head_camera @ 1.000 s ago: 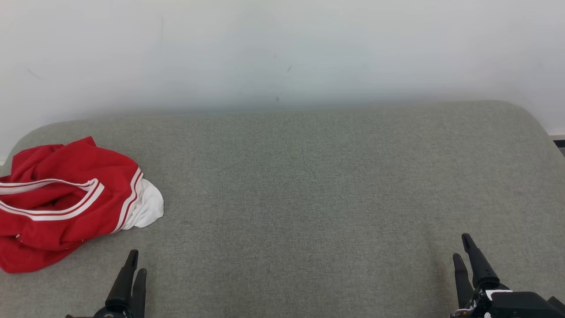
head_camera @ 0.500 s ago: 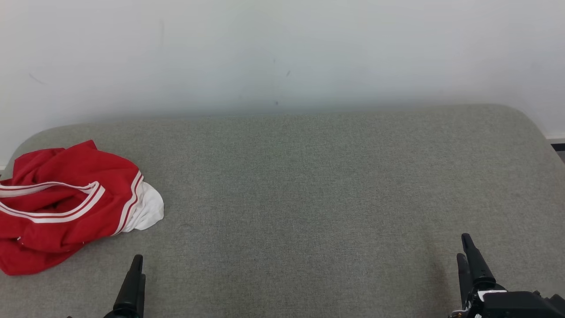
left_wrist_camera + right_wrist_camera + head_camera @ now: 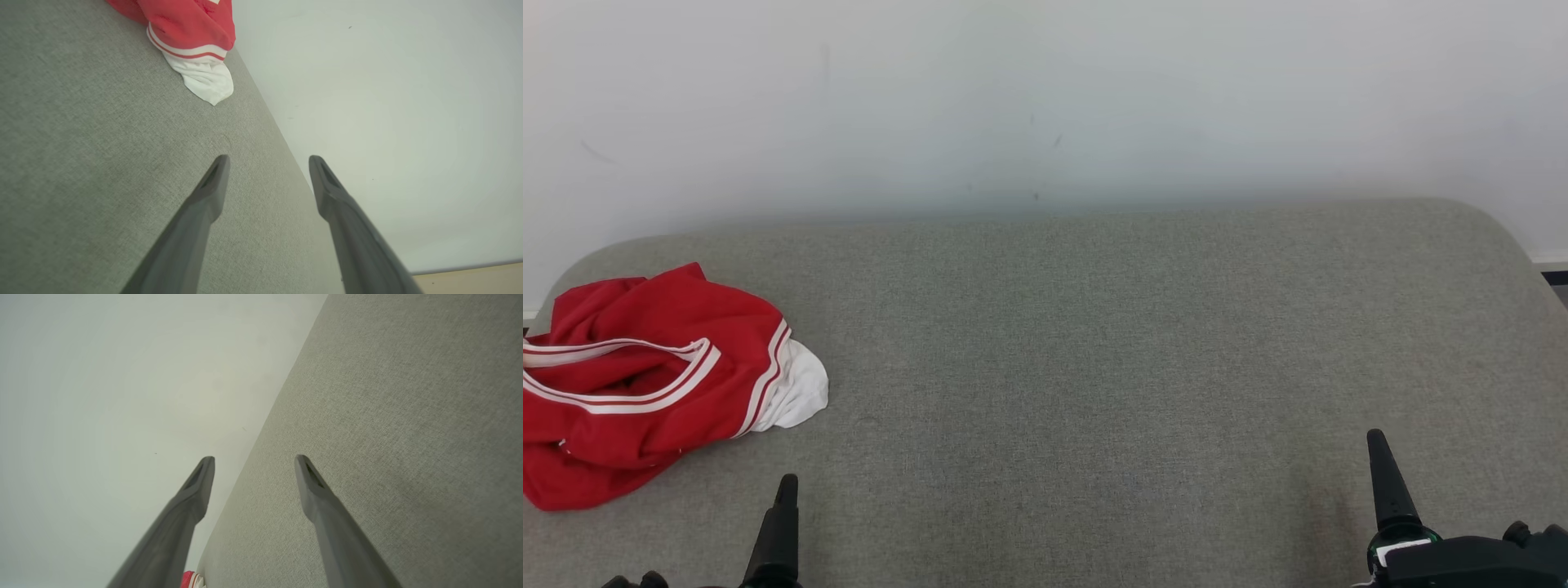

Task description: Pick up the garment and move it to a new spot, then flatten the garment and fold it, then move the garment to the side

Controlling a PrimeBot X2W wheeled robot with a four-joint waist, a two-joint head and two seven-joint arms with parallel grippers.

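The garment [image 3: 645, 392], red with white stripes and a white patch at its right end, lies crumpled at the far left of the grey-green cushion [image 3: 1094, 367]. In the left wrist view the garment [image 3: 188, 24] sits well beyond the fingertips. My left gripper [image 3: 269, 159] is open with nothing between its fingers. In the head view the left gripper [image 3: 786, 483] stands at the lower left, just right of and nearer than the garment, apart from it. My right gripper [image 3: 254, 458] is open and empty; in the head view the right gripper [image 3: 1376, 441] is at the lower right.
A pale wall [image 3: 1045, 98] rises right behind the cushion's far edge. The cushion has rounded back corners, and its wide middle and right part is bare fabric. A strip of floor [image 3: 1556, 273] shows at the far right.
Both grippers have turned in the head view, each now showing a single finger edge-on. The camera has shifted slightly. The garment lies as before.
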